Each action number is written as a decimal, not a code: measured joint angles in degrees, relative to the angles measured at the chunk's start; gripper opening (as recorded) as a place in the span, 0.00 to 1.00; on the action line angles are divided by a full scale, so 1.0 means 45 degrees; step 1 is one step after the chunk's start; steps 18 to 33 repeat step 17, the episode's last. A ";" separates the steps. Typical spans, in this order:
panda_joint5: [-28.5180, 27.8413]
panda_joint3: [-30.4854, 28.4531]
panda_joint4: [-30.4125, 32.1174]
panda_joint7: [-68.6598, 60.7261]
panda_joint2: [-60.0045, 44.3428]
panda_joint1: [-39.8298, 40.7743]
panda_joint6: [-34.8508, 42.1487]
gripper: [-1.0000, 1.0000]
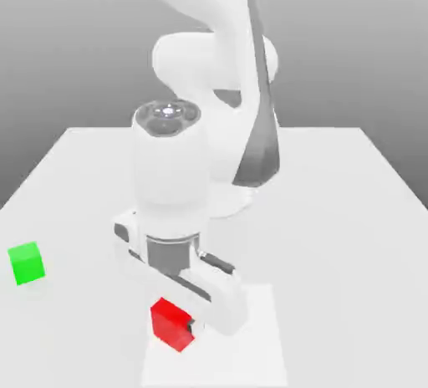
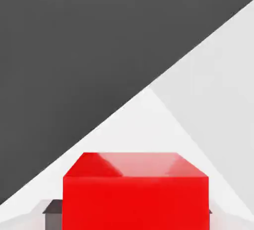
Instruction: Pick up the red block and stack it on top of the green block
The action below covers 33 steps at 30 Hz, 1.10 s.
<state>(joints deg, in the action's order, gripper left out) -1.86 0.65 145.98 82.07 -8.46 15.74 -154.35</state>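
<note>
Red block (image 1: pixel 171 325) first, since it sits nearest me: it is low over the pale square (image 1: pixel 254 361) on the table, directly under the robot's hand. The gripper (image 1: pixel 175 324) looks clamped on it, one fingertip pressed close at the side on the exterior view's right. Whether the block has left the surface, I can't tell from where it is.

Farther back, on the exterior view's left, the green block (image 1: pixel 27 263) sits alone on the table (image 1: pixel 343 202), well apart from the red one, with nothing on its top. Behind them both rises the white arm (image 1: pixel 171 186), and past that the table runs away to a grey background (image 1: pixel 334 43).

So I'd call the grasp made, or as good as made, and the stacking all to do: a clear lift, the trip across to the green block, a careful lining up, the lowering and the letting go.

The hand view adds what the hand hides outside: a dark pad (image 2: pixel 53 215) against one flank of the red block and a sliver of the other at the opposite flank. The exterior view, for its part, gives the green block and the gap to be crossed.
</note>
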 joint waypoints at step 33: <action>0.1733 -0.2602 0.0948 0.1179 -0.0410 0.5766 -0.1336 1.00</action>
